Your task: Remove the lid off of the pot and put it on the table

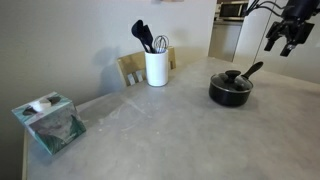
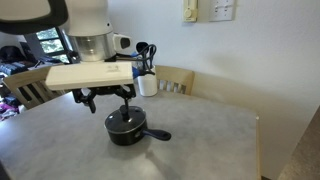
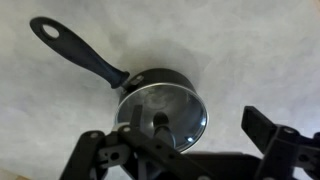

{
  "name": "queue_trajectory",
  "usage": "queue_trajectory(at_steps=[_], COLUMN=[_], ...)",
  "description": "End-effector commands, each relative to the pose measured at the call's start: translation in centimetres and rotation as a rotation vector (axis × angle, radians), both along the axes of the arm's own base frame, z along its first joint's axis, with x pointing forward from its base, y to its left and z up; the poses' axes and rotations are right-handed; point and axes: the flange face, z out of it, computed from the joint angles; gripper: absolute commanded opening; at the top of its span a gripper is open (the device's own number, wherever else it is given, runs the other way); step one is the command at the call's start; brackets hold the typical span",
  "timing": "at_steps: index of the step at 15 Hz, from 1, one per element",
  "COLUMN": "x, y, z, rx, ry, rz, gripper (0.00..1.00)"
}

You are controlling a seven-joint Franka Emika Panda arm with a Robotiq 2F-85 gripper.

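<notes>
The round clear glass lid with a metal rim (image 3: 172, 98) sits closed on the small black saucepan with a long handle (image 1: 228, 95). The pan stands in the open on the light grey, stone-look desk (image 1: 150, 135), I'd guess so the arm can come straight down on it. The black gripper (image 3: 180, 148) hangs above with its jaws spread wide and nothing between them, probably readied to straddle the lid's small black knob (image 3: 160, 122), the only part offering a hold. The lid lies below the gripper and apart from it, and in the wrist view the knob falls roughly between the two fingers.
</notes>
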Motion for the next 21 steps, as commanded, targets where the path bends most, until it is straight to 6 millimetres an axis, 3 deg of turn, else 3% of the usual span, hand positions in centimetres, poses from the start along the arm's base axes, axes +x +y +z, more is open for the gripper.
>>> queue_trajectory(at_steps=[1,3,4,7,10,14,21], x=[5.3,7.4,5.1,7.4,7.2,9.1,11.2], y=[2.1,3.5,3.5,4.5,4.6,7.4,8.6], z=[-3.6,-5.0,-3.6,-5.5,-6.2,-8.2,-8.3], rx=[0.066,0.072,0.046,0.047,0.056,0.045,-0.205], ry=[0.074,0.118,0.082,0.117,0.125,0.111,0.090], rz=[0.139,0.167,0.133,0.165,0.160,0.227,0.339], gripper=[1.00,1.00,1.00,1.00,1.00,1.00,1.00])
